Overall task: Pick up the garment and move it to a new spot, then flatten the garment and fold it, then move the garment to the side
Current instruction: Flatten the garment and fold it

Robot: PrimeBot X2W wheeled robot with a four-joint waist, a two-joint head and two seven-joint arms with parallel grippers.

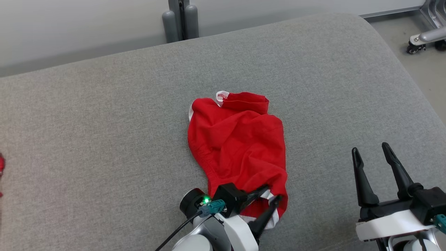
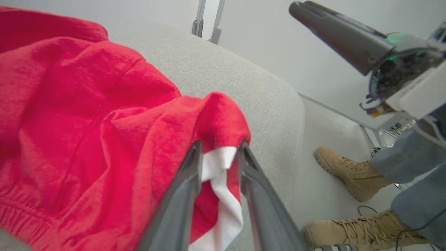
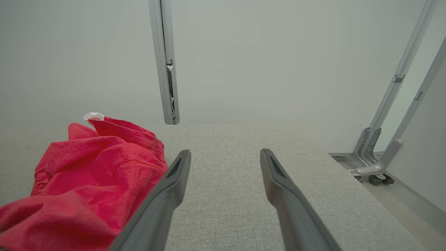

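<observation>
Views differ: head view takes in the whole red crumpled cloth garment [image 1: 237, 139] w/ white trim, lying mid on the grey woven padded surface [image 1: 104, 122], which rounds off at the far right corner. Left wrist view adds a person's tan lace-up boots [image 2: 352, 170] and grey trouser legs on the floor beside the pad. Right wrist view adds a slim grey metal post [image 3: 167, 69] against a pale wall. Cloth looks soft, wrinkled, gathered hem at one edge. Left gripper [image 1: 273, 194] is at the garment's near edge, fingers narrowly apart w/ a red-and-white fold between, touching both; can't tell if it's pinched. Right gripper [image 1: 370, 148] sits well apart from the cloth, fingers spread wide, holding nothing.
</observation>
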